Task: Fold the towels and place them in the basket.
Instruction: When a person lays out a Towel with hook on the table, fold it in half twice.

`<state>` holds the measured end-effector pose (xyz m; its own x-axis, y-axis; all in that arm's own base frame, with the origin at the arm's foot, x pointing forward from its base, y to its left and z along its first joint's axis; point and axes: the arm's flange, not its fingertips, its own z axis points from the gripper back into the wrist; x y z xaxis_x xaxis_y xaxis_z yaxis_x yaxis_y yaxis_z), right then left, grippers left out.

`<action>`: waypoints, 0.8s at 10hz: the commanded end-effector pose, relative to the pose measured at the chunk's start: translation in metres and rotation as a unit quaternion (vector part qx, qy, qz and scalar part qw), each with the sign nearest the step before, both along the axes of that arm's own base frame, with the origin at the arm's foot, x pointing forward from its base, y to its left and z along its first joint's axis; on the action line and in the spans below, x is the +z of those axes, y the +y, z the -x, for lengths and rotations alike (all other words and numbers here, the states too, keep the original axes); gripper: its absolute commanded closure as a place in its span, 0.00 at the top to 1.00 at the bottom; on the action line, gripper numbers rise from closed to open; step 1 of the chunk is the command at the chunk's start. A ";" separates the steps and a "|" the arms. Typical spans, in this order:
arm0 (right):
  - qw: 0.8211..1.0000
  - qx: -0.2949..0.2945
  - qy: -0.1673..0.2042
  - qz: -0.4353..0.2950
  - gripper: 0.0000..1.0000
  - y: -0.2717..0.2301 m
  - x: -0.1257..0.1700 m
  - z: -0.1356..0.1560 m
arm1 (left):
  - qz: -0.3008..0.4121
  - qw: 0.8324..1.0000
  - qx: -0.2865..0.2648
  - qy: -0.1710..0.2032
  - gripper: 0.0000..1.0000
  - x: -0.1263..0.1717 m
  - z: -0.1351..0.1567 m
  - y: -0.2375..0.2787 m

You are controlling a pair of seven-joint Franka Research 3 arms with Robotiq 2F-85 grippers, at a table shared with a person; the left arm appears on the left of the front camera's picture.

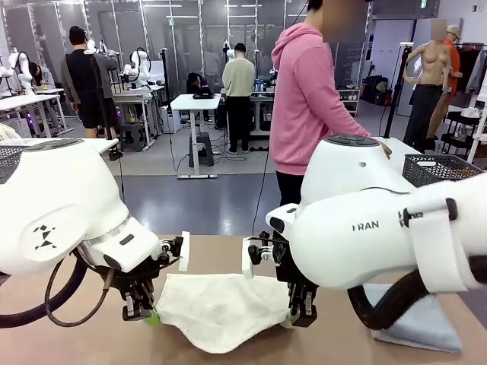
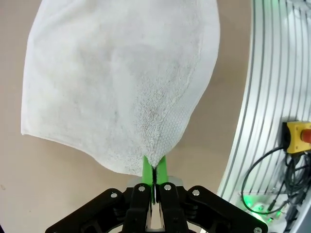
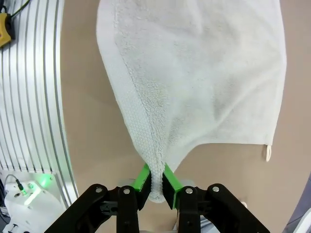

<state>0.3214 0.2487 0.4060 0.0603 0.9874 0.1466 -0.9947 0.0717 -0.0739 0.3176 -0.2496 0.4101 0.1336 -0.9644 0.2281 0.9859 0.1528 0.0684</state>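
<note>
Front view: cream towel (image 1: pixel 221 308) stretches between the left gripper (image 1: pixel 144 313) and right gripper (image 1: pixel 302 315), each pinching a corner low over the desk (image 1: pixel 76 342). Right arm half hides the blue-grey towel (image 1: pixel 426 325) and cuts off the basket (image 1: pixel 440 170).
Left wrist view: pads (image 2: pixel 147 168) closed on corner.
Right wrist view: pads (image 3: pixel 142 177) clamp bunched corner.

Past my brown tabletop (image 1: pixel 221 247), a grey floor (image 1: pixel 205 201) stretches to a white desk (image 1: pixel 195 103) at upper centre. A second white desk (image 1: pixel 27 99) stands at far left. Metal-framed partitions (image 1: pixel 183 46) line the evenly lit back.
</note>
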 end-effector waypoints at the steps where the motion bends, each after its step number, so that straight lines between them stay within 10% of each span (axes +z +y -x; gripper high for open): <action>1: 1.000 -0.001 0.019 0.011 0.00 0.004 -0.002 -0.028 | -0.013 1.000 0.003 -0.011 0.00 -0.020 0.009 0.018; 8: 0.997 -0.034 0.062 0.011 0.00 0.003 -0.007 -0.131 | -0.041 0.999 -0.005 -0.007 0.00 -0.004 -0.123 -0.004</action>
